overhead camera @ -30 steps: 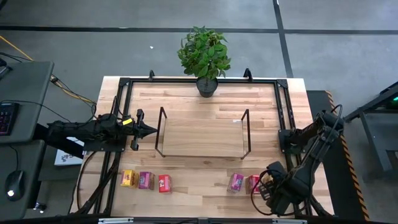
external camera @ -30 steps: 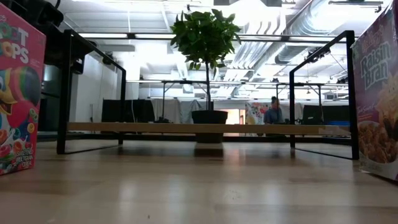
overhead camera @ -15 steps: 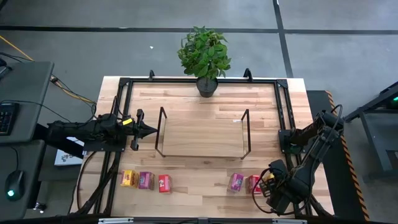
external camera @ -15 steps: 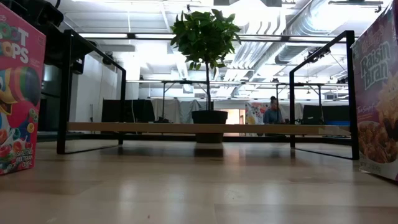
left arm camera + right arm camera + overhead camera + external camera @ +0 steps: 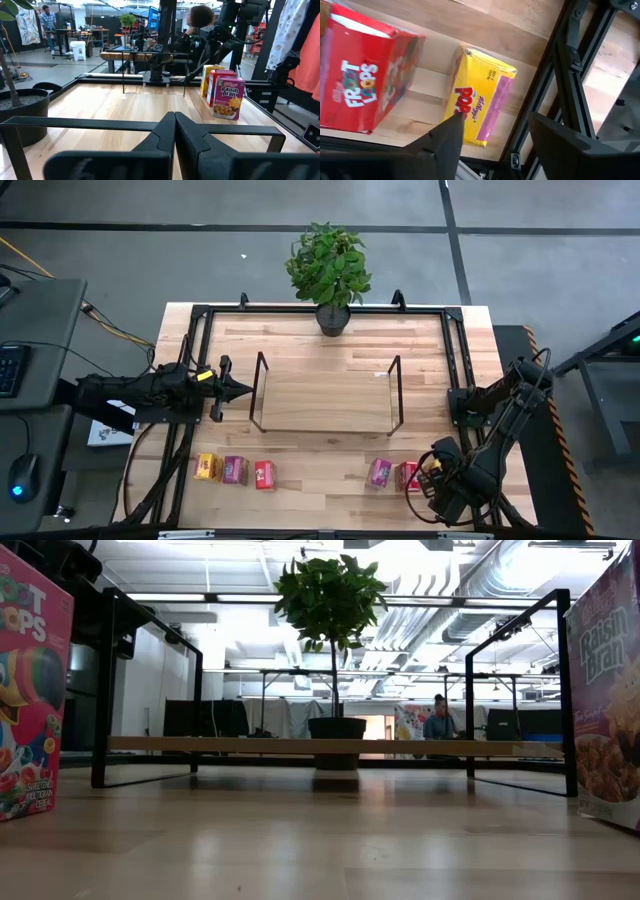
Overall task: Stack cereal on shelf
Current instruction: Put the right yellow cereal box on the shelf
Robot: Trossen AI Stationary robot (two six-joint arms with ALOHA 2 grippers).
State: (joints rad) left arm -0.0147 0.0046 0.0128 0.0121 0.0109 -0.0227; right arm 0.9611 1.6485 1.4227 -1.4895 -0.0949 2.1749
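Note:
The shelf [image 5: 325,393] stands mid-table, its board bare; it also shows in the low view [image 5: 330,745]. At the near left stand a yellow [image 5: 206,467], a pink [image 5: 234,470] and a red cereal box [image 5: 264,474]. At the near right stand a pink [image 5: 380,472] and a red box [image 5: 407,475], with a yellow box [image 5: 480,107] beside them, mostly hidden under my right gripper [image 5: 437,470]. My right gripper [image 5: 497,145] is open above that yellow box. My left gripper [image 5: 238,390] is shut and empty, left of the shelf [image 5: 175,117].
A potted plant [image 5: 328,270] stands at the table's far edge behind the shelf. A black metal frame [image 5: 200,315] runs round the tabletop's edges. Bare wood lies between the two groups of boxes and in front of the shelf. A person [image 5: 437,718] sits far off in the room.
My right gripper has shifted a little above the yellow box at the near right. The boxes and the shelf stand as before.

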